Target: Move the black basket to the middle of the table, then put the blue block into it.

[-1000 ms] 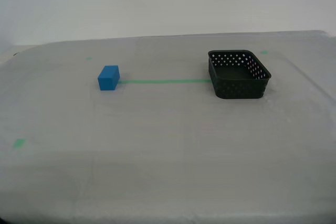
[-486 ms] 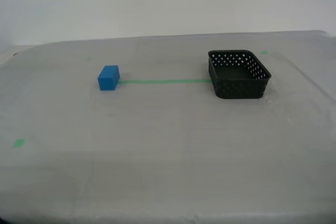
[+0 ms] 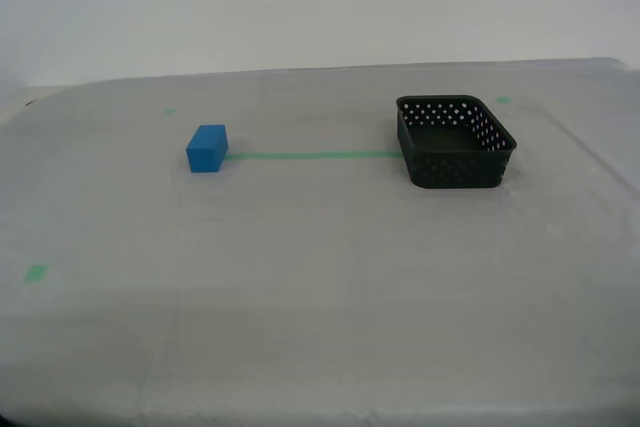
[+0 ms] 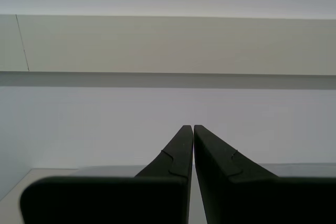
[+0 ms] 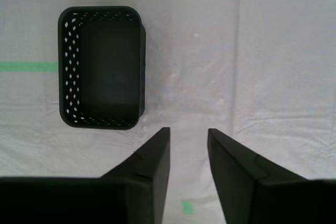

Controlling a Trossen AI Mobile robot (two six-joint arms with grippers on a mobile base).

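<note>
In the exterior view, nothing is seen to have changed over the last second: the small square black plastic basket with perforated walls [image 3: 455, 142] and the small solid bright-blue rectangular block [image 3: 207, 148] are found where they were, and only the dark fingertips of a gripper are seen there, at the top right edge. From this it is judged that the first step, moving the basket to the middle, has not yet been begun. The basket is seen standing upright and empty toward the exterior view's right on the wide pale grey-white cloth-covered table [image 3: 320, 287], at one end of a thin green tape line [image 3: 312, 156]; the block is seen at the line's other end, well apart from the basket. In the second wrist view, my second gripper [image 4: 190, 129] is shown clenched, its jaws pressed together on nothing, and is pointed at a pale wall; no task thing is seen near it. In the first wrist view, my first gripper [image 5: 188, 137] is shown released, with a clear gap between its jaws, held above the table with the basket [image 5: 102, 66] near and ahead of its jaws, off to one side. A small green tape mark [image 5: 186, 207] is seen between the jaws. Nothing is seen standing between this gripper and the basket.
</note>
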